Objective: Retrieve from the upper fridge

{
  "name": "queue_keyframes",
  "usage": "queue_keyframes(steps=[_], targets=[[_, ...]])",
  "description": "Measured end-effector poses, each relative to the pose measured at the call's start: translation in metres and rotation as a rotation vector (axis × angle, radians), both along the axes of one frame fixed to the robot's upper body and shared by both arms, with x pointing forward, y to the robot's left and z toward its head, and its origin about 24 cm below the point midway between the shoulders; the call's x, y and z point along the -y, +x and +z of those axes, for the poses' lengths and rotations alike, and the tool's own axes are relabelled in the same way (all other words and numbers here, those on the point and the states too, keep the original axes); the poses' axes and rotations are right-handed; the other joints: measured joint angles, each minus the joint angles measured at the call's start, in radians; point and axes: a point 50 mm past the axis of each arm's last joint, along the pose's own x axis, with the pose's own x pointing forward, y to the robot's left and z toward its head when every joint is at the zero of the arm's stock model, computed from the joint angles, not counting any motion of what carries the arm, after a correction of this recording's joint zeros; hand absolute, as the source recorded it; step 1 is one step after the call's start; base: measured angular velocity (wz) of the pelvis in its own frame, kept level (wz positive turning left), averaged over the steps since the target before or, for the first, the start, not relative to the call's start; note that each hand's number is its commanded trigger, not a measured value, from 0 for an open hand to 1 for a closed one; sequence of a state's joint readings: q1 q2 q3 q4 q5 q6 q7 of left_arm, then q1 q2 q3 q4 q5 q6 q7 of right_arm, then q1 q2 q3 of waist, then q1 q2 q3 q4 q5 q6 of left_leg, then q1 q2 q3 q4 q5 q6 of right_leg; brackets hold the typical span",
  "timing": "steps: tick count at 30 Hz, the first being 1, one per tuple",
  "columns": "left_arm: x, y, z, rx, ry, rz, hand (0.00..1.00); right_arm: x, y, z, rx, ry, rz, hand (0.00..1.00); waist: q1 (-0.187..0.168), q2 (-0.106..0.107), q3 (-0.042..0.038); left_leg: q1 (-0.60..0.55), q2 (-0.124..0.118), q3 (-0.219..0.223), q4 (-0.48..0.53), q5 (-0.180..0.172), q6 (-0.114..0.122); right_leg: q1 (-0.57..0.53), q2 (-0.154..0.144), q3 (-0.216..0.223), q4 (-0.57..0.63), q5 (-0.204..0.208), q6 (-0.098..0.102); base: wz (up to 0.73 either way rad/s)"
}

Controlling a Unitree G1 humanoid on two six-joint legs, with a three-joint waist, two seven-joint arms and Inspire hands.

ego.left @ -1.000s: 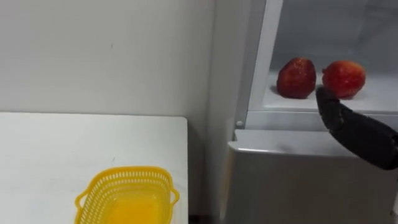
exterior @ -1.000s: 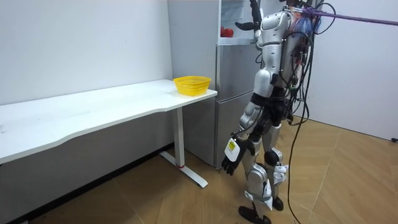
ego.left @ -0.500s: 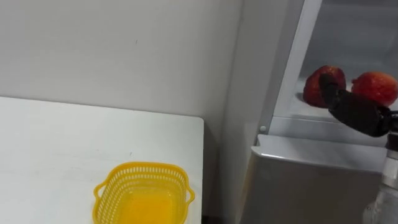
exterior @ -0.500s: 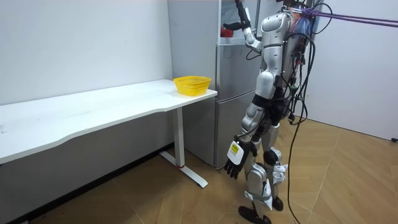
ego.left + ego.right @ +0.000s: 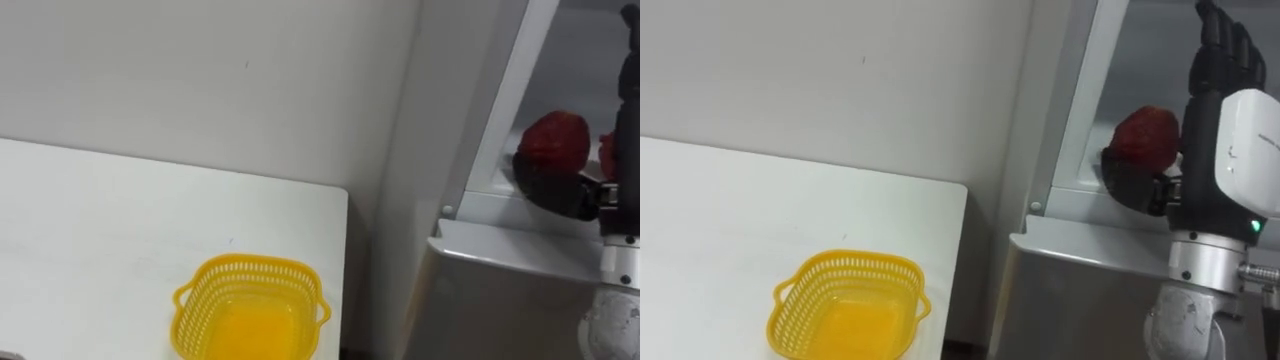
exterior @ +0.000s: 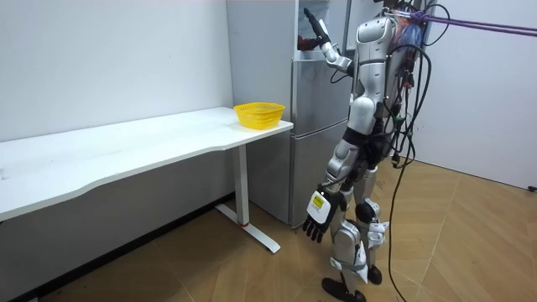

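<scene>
The tabletop [image 5: 100, 230] ends just beside the fridge [image 5: 500, 270], with a yellow basket [image 5: 250, 264] near that edge. The upper compartment stands open. The right hand [image 5: 1202, 130] is inside it, fingers straight and spread upward, thumb low in front of a red fruit [image 5: 1143, 137] on the shelf; I cannot tell whether they touch. The left hand [image 6: 317, 220] hangs relaxed by the thigh.

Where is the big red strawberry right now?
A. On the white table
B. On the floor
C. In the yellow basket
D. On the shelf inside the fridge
D. The strawberry sits on the fridge shelf, with the robot's right hand open right beside it. The yellow basket on the white table has no fruit in it.
</scene>
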State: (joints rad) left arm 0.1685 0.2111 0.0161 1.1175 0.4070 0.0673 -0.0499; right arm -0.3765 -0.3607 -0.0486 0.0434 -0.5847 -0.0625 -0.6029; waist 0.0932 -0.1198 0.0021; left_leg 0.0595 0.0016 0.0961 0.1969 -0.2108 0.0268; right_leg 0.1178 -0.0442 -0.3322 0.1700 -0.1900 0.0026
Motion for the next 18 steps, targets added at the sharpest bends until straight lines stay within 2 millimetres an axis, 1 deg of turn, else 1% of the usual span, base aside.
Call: queue_keyframes(steps=[3,5,8,10,14,18], targets=[[-0.001,0.001,0.000,0.001,-0.001,0.000,0.00,-0.003,0.006,0.000,-0.028,-0.017,0.022,0.00,-0.001,0.002,0.0016,-0.004,0.001,0.000,-0.004,0.000,0.000,-0.001,0.000,-0.001,0.001,0.000,0.000,0.00],[-0.001,0.001,0.001,0.002,0.001,-0.001,0.00,-0.003,0.008,0.003,-0.042,-0.031,0.027,0.00,0.000,0.001,0.0012,-0.003,0.001,0.000,-0.007,0.000,0.000,-0.001,0.000,-0.002,0.001,0.000,-0.001,0.00],[-0.003,-0.001,0.001,-0.005,0.003,-0.001,0.00,0.001,0.016,0.005,-0.078,-0.080,0.024,0.00,0.001,0.001,0.0010,0.003,0.001,0.000,-0.009,0.001,0.000,0.004,0.000,-0.003,0.001,0.001,-0.001,0.00],[-0.003,-0.001,0.001,-0.007,0.004,0.000,0.00,0.008,0.022,0.006,-0.101,-0.101,0.002,0.00,0.001,-0.002,-0.0012,0.005,0.000,-0.003,-0.009,0.002,0.000,0.008,0.000,-0.003,0.001,0.001,-0.001,0.03],[-0.004,0.000,0.001,-0.005,0.005,-0.002,0.00,0.012,0.023,0.007,-0.116,-0.118,-0.008,0.00,0.014,-0.006,-0.0037,0.005,0.000,-0.003,-0.006,0.002,0.000,0.005,0.001,0.000,0.000,0.001,-0.001,0.00],[-0.004,-0.001,0.001,-0.011,0.005,-0.001,0.00,0.012,0.023,0.008,-0.134,-0.138,0.001,0.00,0.021,-0.011,-0.0030,0.004,0.000,-0.003,-0.006,0.002,0.000,0.005,0.001,0.001,0.000,0.001,-0.001,0.00]])
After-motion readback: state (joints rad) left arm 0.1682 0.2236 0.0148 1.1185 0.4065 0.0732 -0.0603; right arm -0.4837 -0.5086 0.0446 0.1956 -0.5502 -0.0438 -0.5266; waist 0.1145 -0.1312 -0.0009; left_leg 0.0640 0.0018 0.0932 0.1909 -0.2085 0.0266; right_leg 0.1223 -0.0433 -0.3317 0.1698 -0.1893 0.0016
